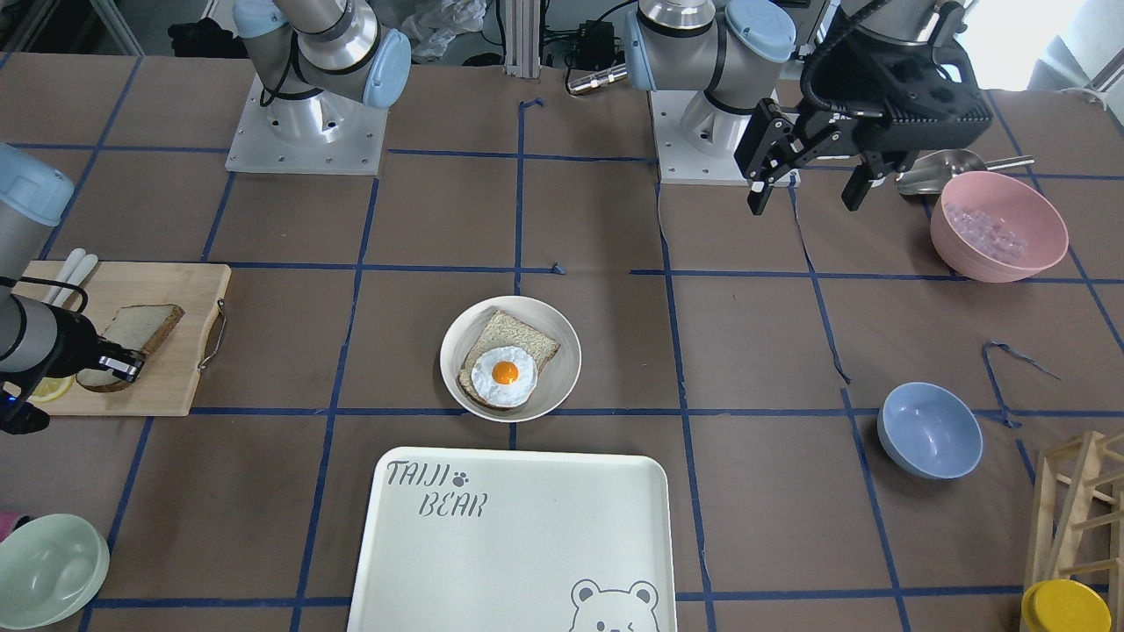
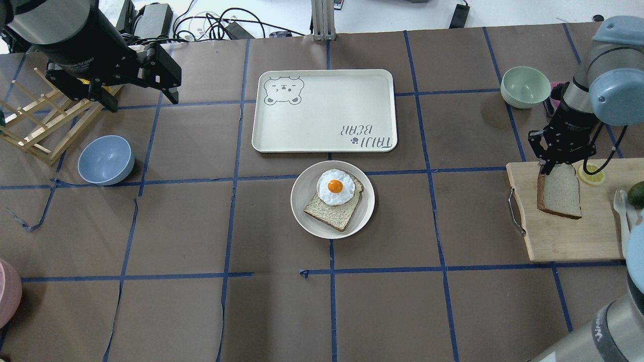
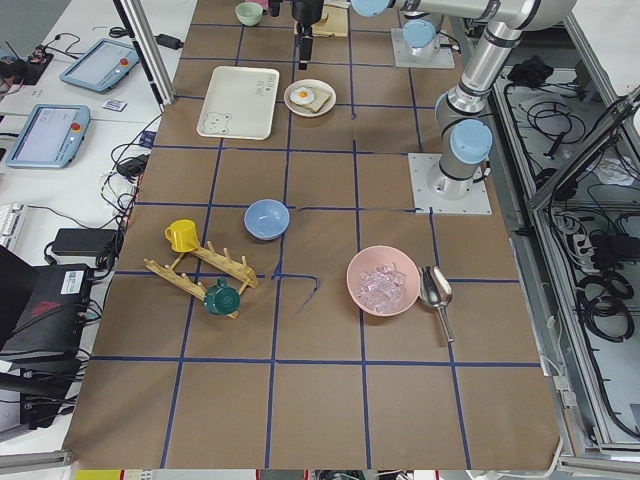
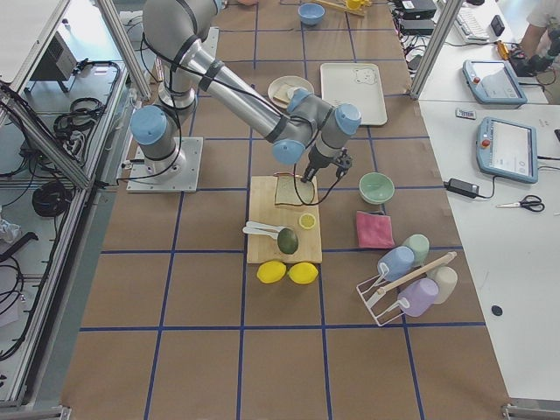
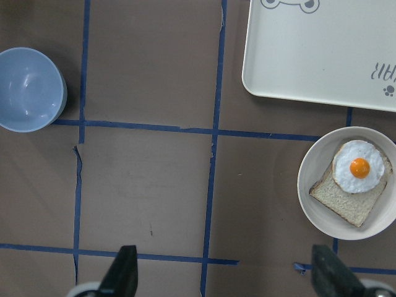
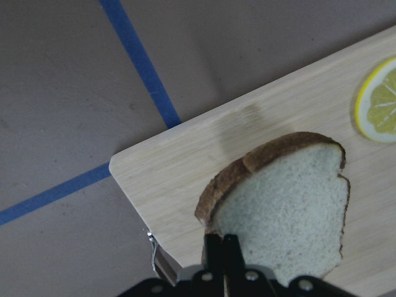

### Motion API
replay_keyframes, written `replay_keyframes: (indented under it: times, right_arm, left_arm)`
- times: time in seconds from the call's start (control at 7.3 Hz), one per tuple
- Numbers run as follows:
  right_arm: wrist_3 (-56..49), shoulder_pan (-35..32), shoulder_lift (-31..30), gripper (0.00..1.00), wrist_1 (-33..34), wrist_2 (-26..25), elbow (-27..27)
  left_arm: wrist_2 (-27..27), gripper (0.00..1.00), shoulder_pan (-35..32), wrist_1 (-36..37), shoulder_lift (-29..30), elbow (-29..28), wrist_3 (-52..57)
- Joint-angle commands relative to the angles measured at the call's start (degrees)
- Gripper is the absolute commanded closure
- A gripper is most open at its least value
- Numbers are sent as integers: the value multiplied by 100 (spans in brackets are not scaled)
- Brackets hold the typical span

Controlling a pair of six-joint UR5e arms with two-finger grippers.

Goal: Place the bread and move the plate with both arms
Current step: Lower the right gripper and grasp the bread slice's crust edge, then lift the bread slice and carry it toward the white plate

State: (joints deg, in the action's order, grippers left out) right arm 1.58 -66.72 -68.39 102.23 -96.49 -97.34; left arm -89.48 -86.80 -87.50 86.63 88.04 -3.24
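The bread [image 2: 561, 193], a pale slice with a brown crust, hangs tilted over the wooden cutting board [image 2: 563, 236] at the robot's right. My right gripper [image 2: 553, 162] is shut on its far edge. The right wrist view shows the fingers [image 6: 219, 247] pinching the bread [image 6: 284, 198] by its crust. I cannot tell whether its low end touches the board. The cream-white plate [image 2: 302, 191] sits mid-table and holds a grainy slice with a fried egg [image 2: 334, 187]. My left gripper [image 2: 143, 100] is open and empty, high at the far left, well away from the plate [image 5: 309, 198].
The TAIJI BEAR tray [image 2: 322, 110] lies just beyond the plate. A lemon slice [image 2: 591, 175] lies on the board. A green bowl [image 2: 525, 86] stands beyond the board. A blue bowl [image 2: 105, 160] and a wooden rack [image 2: 40, 125] are under the left arm. A pink bowl [image 1: 998, 226] stands near the left base.
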Motion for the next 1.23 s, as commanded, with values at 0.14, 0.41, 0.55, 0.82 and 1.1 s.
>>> replay_keyframes:
  times: [0.14,0.41,0.55,0.82,1.1]
  right_arm:
    - [87,-576,-481,100,-1097,-10,609]
    - [681,-1303,-632,100,-1634,33,1031]
    - [1408,-1917,-623,100,-1714,347,1154]
    - [3008,-2781,-466,100,-1358,1312,1173]
    - [4423,-3528,-71,100,-620,1562,1173]
  left_arm:
    - [35,0,417,172,83,-111,-10]
    - [-244,0,541,-421,-153,-215,-10]
    - [-220,0,724,-373,106,-278,25]
    - [-246,0,656,-469,-160,-6,16]
    - [-255,0,717,-382,56,-76,25]
